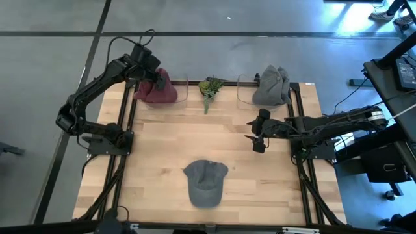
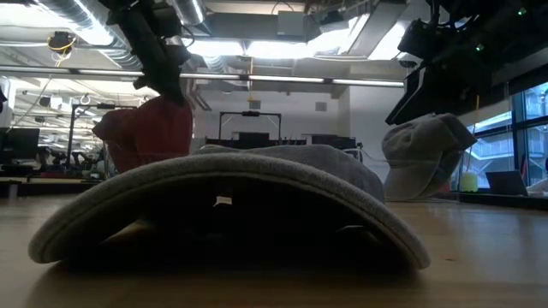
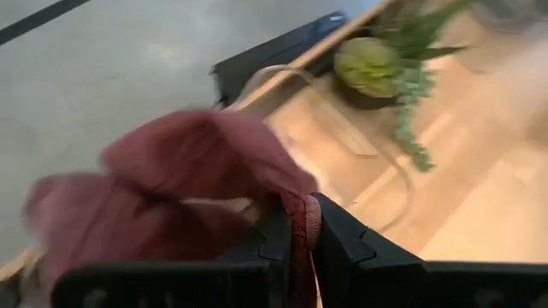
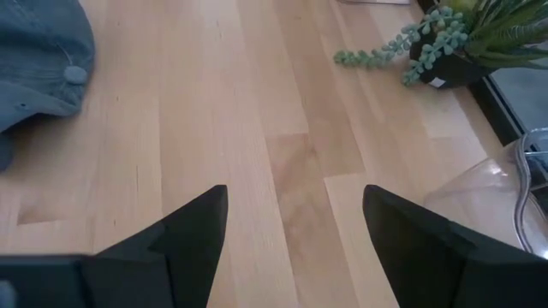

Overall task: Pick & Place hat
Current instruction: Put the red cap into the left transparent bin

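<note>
High view: left gripper point(image 1: 158, 80) clamps the red hat point(image 1: 156, 90) at the table's point(image 1: 260, 195) far-left corner; grey cap point(image 1: 206, 182) lies near front centre. Left wrist view: fingers point(image 3: 338, 244) pinch red fabric. Right wrist view: right gripper point(image 4: 295, 235) hangs open over bare wood.

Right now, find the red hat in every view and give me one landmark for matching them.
High view: the red hat is at the table's far left, in the left gripper.
Low view: upper left, behind the grey cap.
Left wrist view: centre-left, pinched between the fingers.
Right wrist view: not in it.
Shared landmark: the potted plant, hidden in the low view.
</note>
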`<action>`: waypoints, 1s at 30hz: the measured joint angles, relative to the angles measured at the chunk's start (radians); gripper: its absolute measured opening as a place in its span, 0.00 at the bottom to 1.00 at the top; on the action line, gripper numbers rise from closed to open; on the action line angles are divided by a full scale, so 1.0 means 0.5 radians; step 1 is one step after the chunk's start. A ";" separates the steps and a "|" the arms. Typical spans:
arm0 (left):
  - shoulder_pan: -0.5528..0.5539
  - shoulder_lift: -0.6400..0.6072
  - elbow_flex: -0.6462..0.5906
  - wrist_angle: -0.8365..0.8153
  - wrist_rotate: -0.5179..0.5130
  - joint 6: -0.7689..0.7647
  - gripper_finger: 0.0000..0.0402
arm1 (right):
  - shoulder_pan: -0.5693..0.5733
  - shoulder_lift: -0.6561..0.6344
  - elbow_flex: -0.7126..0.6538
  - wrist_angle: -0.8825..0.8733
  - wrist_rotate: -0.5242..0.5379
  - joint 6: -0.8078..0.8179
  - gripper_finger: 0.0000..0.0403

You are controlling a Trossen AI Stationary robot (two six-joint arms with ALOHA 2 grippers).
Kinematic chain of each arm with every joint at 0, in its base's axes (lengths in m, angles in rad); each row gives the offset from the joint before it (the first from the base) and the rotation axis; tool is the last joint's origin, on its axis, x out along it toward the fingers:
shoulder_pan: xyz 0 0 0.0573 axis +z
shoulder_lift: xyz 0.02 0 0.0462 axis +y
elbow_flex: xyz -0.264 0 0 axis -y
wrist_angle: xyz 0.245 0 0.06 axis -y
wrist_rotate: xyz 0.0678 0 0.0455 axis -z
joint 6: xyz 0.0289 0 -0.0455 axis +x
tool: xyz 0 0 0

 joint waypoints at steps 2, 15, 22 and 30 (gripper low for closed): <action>0.001 0.000 0.000 -0.035 -0.154 -0.065 0.06 | 0.000 0.000 0.000 0.000 0.000 0.000 0.67; 0.002 -0.001 0.000 -0.283 -0.607 0.011 0.14 | 0.000 0.000 0.001 -0.001 0.002 -0.069 0.67; 0.002 -0.002 0.000 -0.301 -0.618 -0.105 0.21 | 0.000 0.000 0.002 -0.001 0.002 -0.064 0.67; 0.002 -0.029 0.067 -0.313 -0.894 -0.129 0.40 | 0.001 0.000 0.002 -0.002 0.002 -0.060 0.67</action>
